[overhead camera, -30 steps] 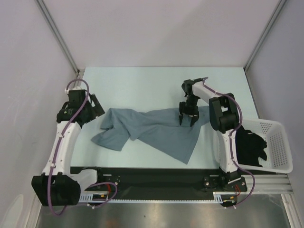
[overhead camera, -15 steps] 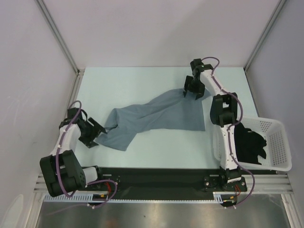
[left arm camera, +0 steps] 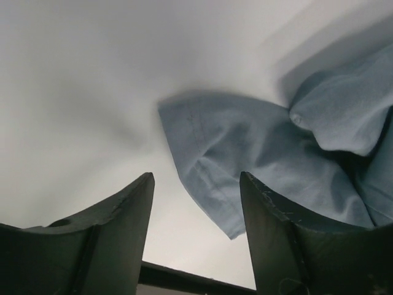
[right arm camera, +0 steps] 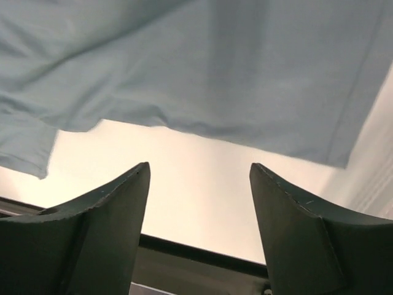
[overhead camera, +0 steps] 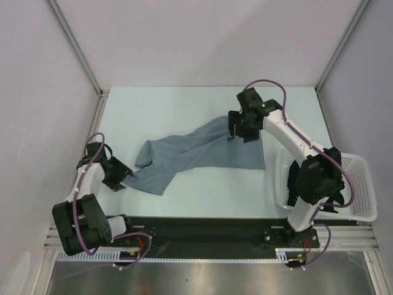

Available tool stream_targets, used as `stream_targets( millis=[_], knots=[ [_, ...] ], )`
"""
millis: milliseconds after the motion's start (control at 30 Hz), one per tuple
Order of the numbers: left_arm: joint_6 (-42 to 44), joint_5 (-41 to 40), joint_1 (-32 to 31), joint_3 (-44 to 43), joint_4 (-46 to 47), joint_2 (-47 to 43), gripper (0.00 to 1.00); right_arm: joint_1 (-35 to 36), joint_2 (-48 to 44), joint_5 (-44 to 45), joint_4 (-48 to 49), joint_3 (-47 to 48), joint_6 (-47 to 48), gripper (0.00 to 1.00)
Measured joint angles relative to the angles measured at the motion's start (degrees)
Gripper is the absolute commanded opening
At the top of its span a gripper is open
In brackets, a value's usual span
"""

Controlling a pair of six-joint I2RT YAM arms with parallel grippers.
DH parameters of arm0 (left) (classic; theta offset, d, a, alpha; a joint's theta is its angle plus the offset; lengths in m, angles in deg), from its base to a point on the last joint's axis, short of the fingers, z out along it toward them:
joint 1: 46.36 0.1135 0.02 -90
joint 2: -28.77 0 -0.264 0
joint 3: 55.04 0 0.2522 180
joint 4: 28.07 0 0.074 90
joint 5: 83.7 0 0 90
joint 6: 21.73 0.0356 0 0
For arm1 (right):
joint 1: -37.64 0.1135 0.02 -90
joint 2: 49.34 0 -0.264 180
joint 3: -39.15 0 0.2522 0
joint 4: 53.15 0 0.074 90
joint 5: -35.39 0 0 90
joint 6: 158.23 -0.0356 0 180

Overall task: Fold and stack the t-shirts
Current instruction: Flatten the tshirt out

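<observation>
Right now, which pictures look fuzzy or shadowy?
Left wrist view: the grey-blue t-shirt casts a soft dark shadow, and the table is blurry. Right wrist view: cloth a little soft, table glowing yellowish. Top view: sharp, evenly lit.

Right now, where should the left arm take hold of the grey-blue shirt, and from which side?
Grip the loose hemmed corner at the near-left end of the grey-blue t-shirt, coming in low from the left. That corner lies flat on the table, pointing at the open left gripper, while the middle is bunched into folds.
</observation>
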Motion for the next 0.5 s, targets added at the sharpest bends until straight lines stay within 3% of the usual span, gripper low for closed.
stream_targets(
  millis=[200,433,500],
  knots=[
    [0.35,-0.07,1.18,-0.46,2.12,6.54,0.6,-3.08,-1.66,-0.11,2.29,-10.88,-1.92,0.68],
    [0.28,-1.25,1.31,-0.85,3.13,9.22,0.56,-3.93,-1.66,-0.44,4.24,-12.2,-2.8,0.68],
    [0.22,-1.27,1.62,-1.49,3.13,10.25,0.5,-4.02,-1.66,-0.72,4.96,-12.55,-3.1,0.68]
  ],
)
